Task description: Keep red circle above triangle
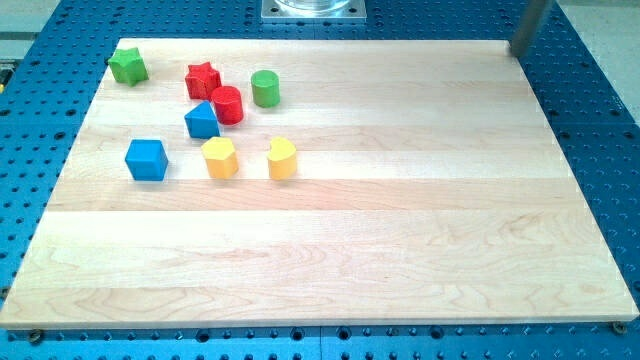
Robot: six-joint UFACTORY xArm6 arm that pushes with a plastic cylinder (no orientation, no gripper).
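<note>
The red circle (228,104) is a short red cylinder near the view's upper left. The blue triangle (201,120) lies just below and left of it, touching or nearly touching. My tip (519,52) is at the view's top right, at the far edge of the board, a long way from all the blocks. The rod rises out of the view's top.
A red star (202,79) sits just above and left of the red circle. A green cylinder (265,88) is to its right. A green star (128,66), a blue cube (146,159), a yellow hexagon (220,157) and a yellow heart (282,158) lie around. The wooden board (400,230) rests on a blue perforated table.
</note>
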